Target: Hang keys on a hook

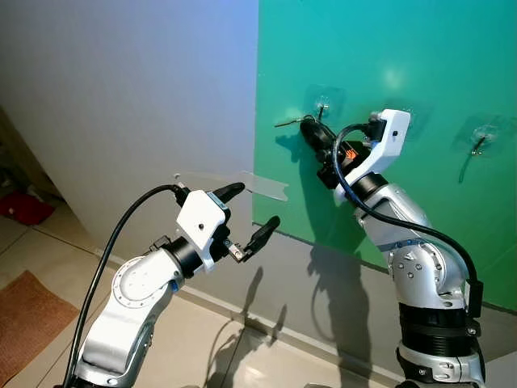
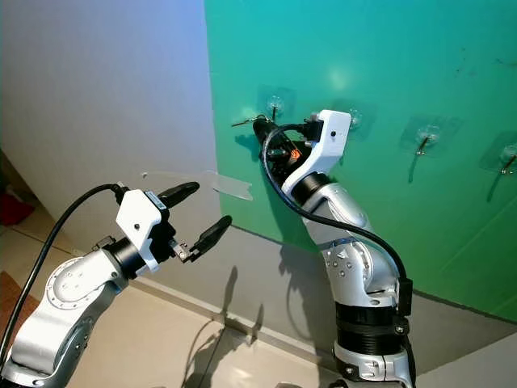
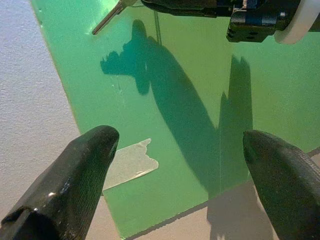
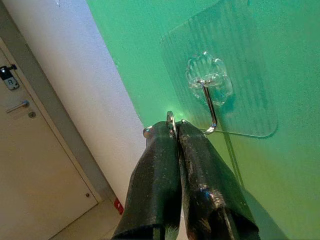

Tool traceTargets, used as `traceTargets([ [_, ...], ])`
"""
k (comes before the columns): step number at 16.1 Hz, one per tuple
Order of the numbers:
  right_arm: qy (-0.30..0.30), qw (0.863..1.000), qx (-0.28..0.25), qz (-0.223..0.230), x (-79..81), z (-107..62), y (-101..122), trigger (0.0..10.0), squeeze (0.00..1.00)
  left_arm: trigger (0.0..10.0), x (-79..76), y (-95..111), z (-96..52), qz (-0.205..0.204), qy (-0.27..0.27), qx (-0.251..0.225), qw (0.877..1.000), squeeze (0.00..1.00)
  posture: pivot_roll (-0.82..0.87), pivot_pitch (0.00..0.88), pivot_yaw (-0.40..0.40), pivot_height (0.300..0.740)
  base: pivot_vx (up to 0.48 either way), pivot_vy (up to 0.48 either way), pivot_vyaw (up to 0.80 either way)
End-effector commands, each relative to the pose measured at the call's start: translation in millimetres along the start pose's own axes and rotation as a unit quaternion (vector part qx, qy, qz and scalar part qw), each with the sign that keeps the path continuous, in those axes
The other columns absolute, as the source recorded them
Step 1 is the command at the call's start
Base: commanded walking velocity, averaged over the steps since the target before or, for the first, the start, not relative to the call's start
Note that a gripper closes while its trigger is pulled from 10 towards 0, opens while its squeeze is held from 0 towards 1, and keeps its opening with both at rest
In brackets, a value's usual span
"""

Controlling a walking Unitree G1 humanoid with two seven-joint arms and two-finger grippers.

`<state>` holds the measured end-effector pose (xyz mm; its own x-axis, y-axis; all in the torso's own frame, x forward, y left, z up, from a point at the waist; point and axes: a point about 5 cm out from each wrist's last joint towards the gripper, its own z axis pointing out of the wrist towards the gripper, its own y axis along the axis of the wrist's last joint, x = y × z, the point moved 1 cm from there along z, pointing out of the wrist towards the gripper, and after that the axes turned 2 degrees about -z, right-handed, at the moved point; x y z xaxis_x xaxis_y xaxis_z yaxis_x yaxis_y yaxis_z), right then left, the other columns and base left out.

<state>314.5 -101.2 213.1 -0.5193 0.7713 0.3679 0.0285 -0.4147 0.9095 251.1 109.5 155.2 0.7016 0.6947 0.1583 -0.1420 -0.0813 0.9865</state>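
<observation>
Right gripper [image 4: 176, 131], pinched shut on the key ring [image 4: 170, 119], sits just beside the hook [image 4: 210, 107]; slip the ring over its upturned tip before letting go.

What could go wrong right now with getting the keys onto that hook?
The right hand pinches the key ring just beside the hook, and the ring is not yet over the tip; releasing now could drop the keys. The hook hangs from a clear adhesive pad on the green board, so pushing hard might peel it off. The left hand is open and low, so it probably could not catch a fall.
</observation>
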Motion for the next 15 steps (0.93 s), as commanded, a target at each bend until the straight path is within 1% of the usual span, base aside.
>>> traceTargets([
  [1, -0.026, 0.999, -0.021, -0.002, -9.1, -0.8, 10.2, 10.0, 0.00, 10.0, 0.5, 1.9, 2.2, 0.002, -0.005, 0.000, 1.000, 0.00, -0.06, 0.000, -0.007, 0.740, 0.000, 0.000, 0.00],
  [4, -0.028, 0.999, -0.029, 0.004, -9.3, -5.6, 12.0, 10.0, 0.00, 10.0, 1.0, 1.6, 2.7, 0.002, -0.006, 0.000, 1.000, 0.00, -0.06, 0.000, -0.003, 0.740, 0.000, 0.000, 0.00],
  [8, -0.005, 0.999, -0.037, 0.002, -4.1, -12.8, 15.2, 10.0, 0.00, 10.0, 1.5, 1.3, 3.2, 0.001, -0.008, 0.000, 1.000, 0.00, -0.06, 0.000, 0.003, 0.740, 0.000, 0.000, 0.00],
  [10, -0.013, 0.999, -0.040, 0.005, -7.1, -13.5, 15.5, 10.0, 0.00, 10.0, 1.4, 0.9, 3.7, 0.001, -0.009, 0.001, 1.000, 0.00, -0.06, 0.000, 0.002, 0.740, 0.000, 0.000, 0.00],
  [12, -0.025, 0.999, -0.028, 0.004, -10.9, -11.6, 12.9, 10.0, 0.00, 10.0, 1.1, 0.6, 3.8, 0.000, -0.009, 0.001, 1.000, 0.00, -0.06, 0.000, 0.000, 0.740, 0.000, 0.000, 0.00],
  [15, -0.027, 0.999, -0.015, 0.008, -11.6, -10.7, 8.7, 10.0, 0.00, 10.0, 1.2, 0.5, 3.3, 0.000, -0.009, 0.001, 1.000, 0.00, -0.06, 0.000, -0.003, 0.740, 0.000, 0.000, 0.00],
])
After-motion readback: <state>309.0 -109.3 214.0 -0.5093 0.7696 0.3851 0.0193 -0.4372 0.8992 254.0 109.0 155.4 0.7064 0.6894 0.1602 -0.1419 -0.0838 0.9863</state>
